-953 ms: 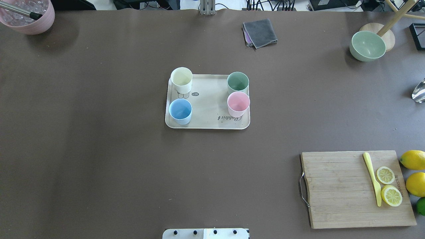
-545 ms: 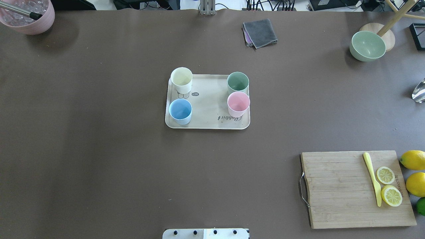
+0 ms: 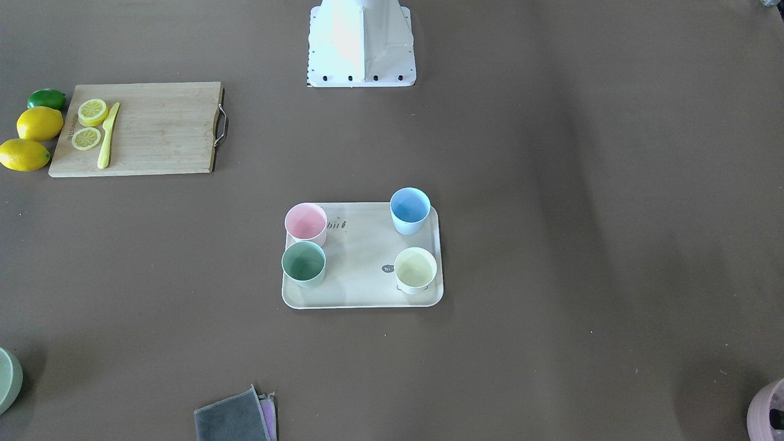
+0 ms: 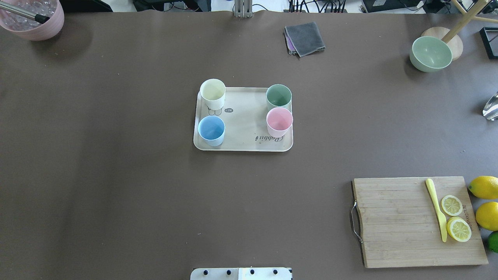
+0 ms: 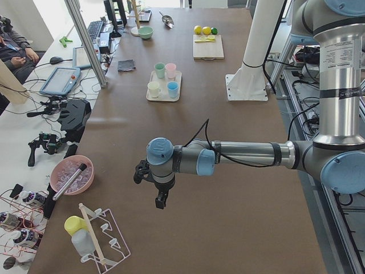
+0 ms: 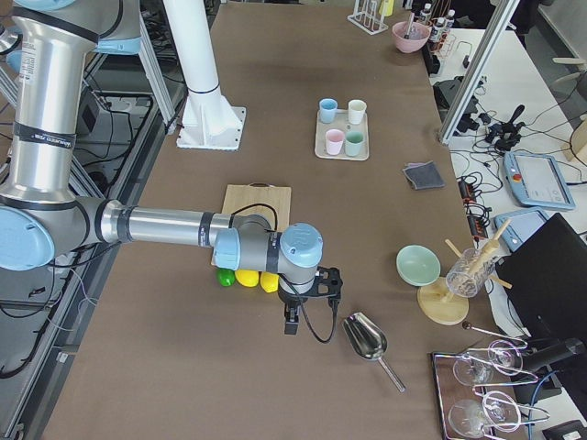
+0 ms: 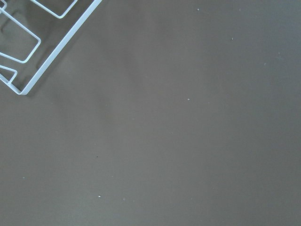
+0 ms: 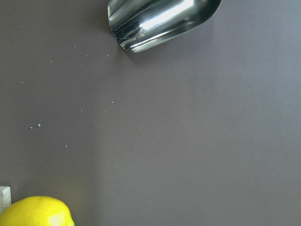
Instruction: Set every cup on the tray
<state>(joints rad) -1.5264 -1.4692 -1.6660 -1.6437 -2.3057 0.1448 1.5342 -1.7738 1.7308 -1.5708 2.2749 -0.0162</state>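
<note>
The beige tray lies mid-table and carries all four cups upright. The cream-yellow cup and blue cup stand on its left side, the green cup and pink cup on its right. The front-facing view shows the same tray and cups. My left gripper hangs over bare table far from the tray, near a wire rack. My right gripper hangs over the table's other end, near the lemons. Both show only in the side views, so I cannot tell whether they are open or shut.
A wooden cutting board with a yellow knife and lemon slices lies front right, with lemons beside it. A green bowl, grey cloth and mauve pot sit along the far edge. A metal scoop lies near the right gripper.
</note>
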